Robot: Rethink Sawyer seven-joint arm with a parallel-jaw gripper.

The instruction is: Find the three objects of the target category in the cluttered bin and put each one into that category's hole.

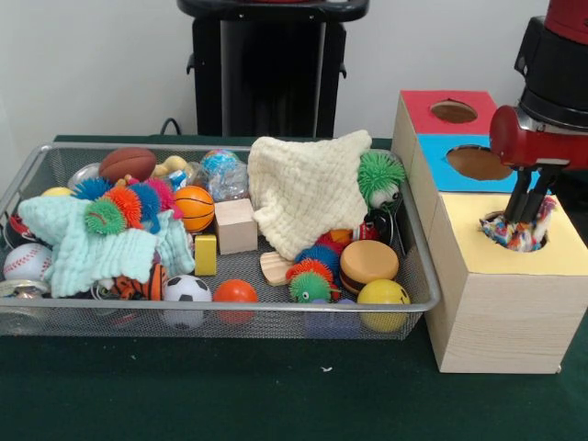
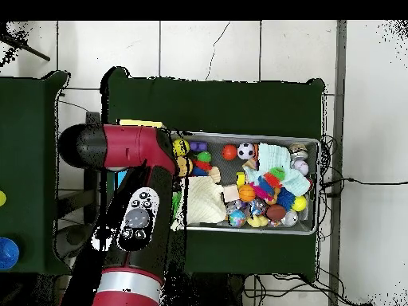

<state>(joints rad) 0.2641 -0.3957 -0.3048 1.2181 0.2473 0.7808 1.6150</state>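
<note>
My gripper (image 1: 525, 220) clamped on multicolour rag-like toy (image 1: 517, 234), at yellow-topped wooden box's hole (image 1: 514, 231), beside silver wire-mesh bin (image 1: 418, 303). Drop step; next I'd release, go back to bin.

In the front view the bin (image 1: 418, 276) fills the left and centre of the frame on the worktop (image 1: 276, 395), with a row of three boxes (image 1: 496, 312) just beside its right end, running from lower right toward upper left. Inside the bin, one cloth (image 1: 303, 188) lies at upper centre, another cloth (image 1: 87, 243) at the left, a block (image 1: 236, 225) between them, and balls (image 1: 188, 288) along the lower edge. The gripper (image 1: 524, 220) reaches into the nearest box's hole (image 1: 542, 241) at the right, where a toy (image 1: 522, 235) sits.
</note>
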